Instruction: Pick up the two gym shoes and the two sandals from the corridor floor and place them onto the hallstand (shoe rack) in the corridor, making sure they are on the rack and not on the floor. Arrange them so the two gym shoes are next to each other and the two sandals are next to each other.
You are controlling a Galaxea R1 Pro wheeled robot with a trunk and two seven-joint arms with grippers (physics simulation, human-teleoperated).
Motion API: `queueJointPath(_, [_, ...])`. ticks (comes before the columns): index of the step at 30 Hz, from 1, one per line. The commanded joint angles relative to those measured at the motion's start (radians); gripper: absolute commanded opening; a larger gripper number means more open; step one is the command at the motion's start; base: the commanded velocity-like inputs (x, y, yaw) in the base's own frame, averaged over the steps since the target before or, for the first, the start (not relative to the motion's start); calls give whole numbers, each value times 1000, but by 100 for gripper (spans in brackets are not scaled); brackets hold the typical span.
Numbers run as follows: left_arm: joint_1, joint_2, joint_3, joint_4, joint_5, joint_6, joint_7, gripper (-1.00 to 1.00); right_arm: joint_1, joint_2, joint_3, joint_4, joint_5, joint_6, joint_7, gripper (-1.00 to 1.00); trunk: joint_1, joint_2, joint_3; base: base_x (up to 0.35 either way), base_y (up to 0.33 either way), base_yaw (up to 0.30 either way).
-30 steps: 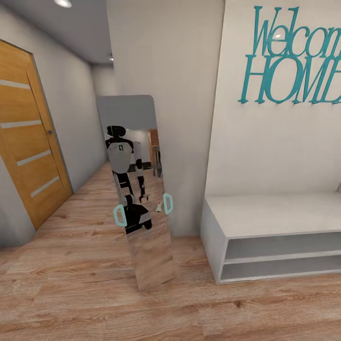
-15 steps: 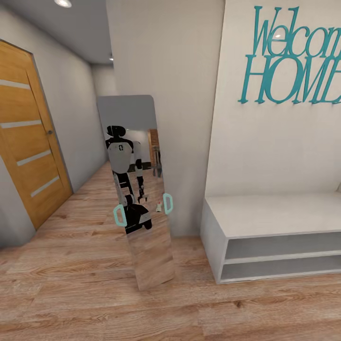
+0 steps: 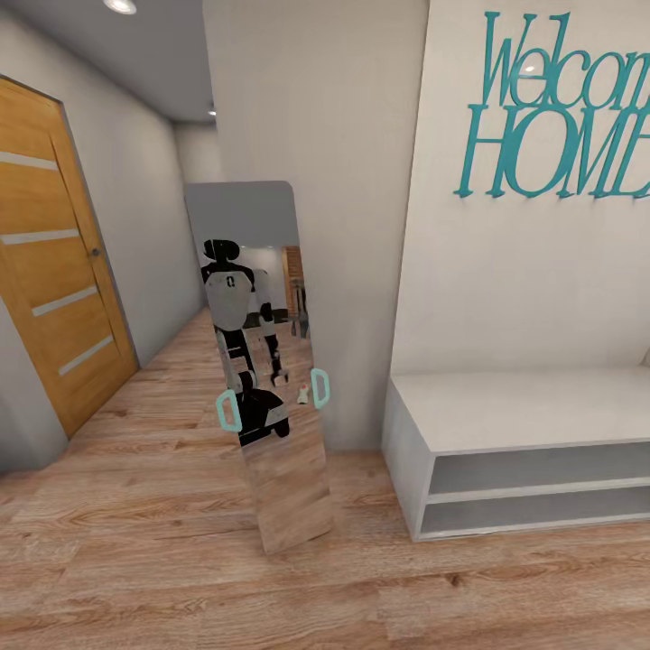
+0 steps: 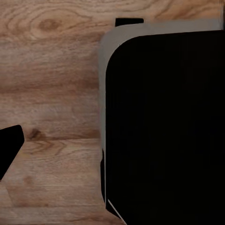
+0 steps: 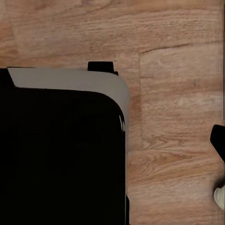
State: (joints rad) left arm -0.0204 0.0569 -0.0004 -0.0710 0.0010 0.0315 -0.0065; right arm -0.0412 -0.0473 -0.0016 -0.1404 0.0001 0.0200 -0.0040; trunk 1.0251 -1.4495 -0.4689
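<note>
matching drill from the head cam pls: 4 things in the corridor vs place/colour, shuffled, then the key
Things:
1. hallstand
2. door
3. mirror
4. wall lettering

Descriptions:
A. teal, high on the white wall
B. leaning upright against the wall corner, reflecting the robot
C. light grey, low, two open shelves, standing on the corridor floor
D. orange-brown wood with pale horizontal strips, on the left wall

Pairs: 1-C, 2-D, 3-B, 4-A

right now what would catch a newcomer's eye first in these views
The big teal "Welcome HOME" lettering on the white wall, above the low grey hallstand at the right. Next, the tall mirror leaning against the wall at centre, reflecting the robot. An orange wooden door stands at the left over the corridor floor.
</note>
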Motion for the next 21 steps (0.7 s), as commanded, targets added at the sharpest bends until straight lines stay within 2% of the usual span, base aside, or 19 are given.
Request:
queueJointPath(1, [-3,-1,-1,-7,-1,2,0,100,0,-2,0,-7,0,0,0,100,0,-1,-1,0,0,0])
queueJointPath(12, [-23,-23,-9,-69,-10,-11,0,100,0,-5,-4,-69,-5,-62,0,100,0,-1,-1,0,0,-3])
queueJointPath(16, [-41,-24,-10,-92,-10,-14,-1,100,0,-2,-2,-91,-6,-84,2,100,0,-1,-1,0,0,-122])
queueJointPath(17, [-46,-24,-10,-416,-10,-15,-1,100,0,-2,-2,-369,-6,-204,3,100,0,-1,-1,0,0,-196])
queueJointPath(21, [-64,-23,-9,-420,-9,-18,-1,100,0,-1,-2,-370,-6,-223,5,100,0,-1,-1,0,0,-235])
